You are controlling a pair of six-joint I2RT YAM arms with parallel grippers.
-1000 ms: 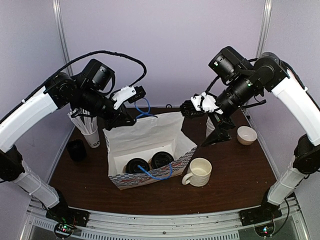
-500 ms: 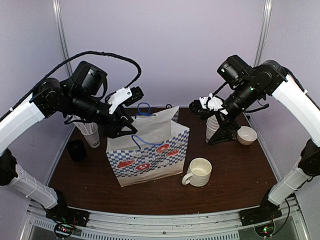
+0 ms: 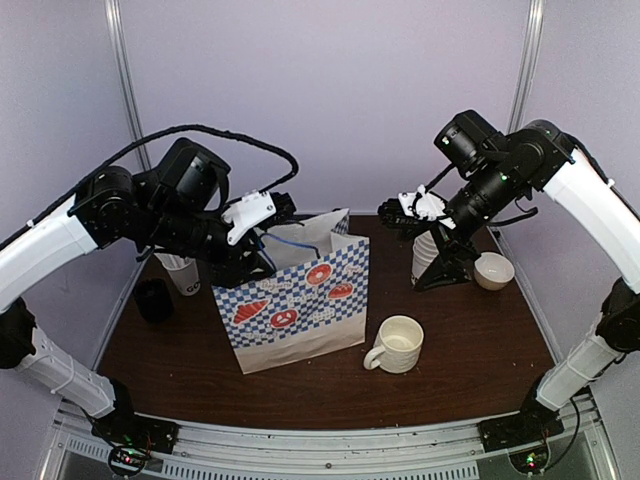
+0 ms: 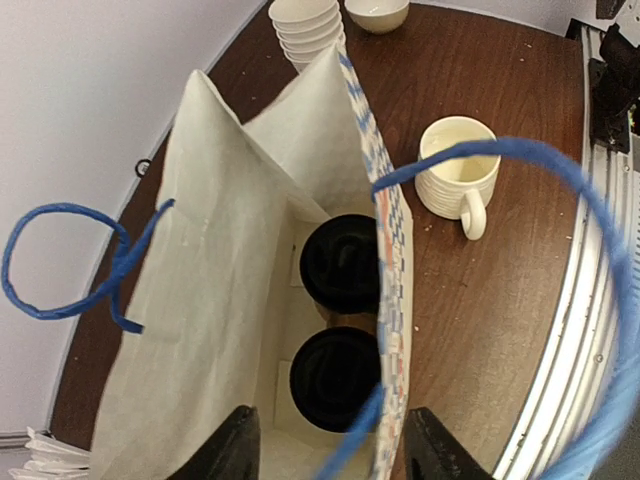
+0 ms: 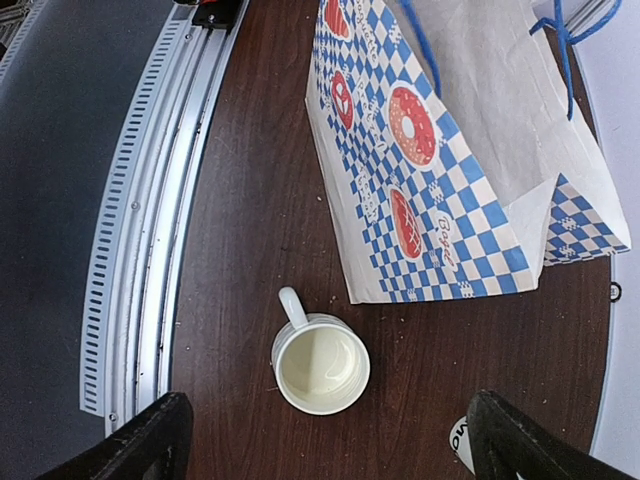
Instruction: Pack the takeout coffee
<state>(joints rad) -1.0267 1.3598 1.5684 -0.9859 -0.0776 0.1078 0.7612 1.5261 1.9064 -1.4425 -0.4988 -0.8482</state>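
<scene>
From above, the checkered paper bag stands upright on the tabletop.

Left wrist view: the left end effector is open astride the bag's wall, and two lidded coffee cups sit inside.

Right wrist view: the right end effector is wide open and empty above a mug.

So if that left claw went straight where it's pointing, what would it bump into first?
Most likely the blue handle of the paper bag, which crosses between the left gripper's fingers. Behind it sits the black lid of a coffee cup inside the bag. Depth is hard to judge.
</scene>
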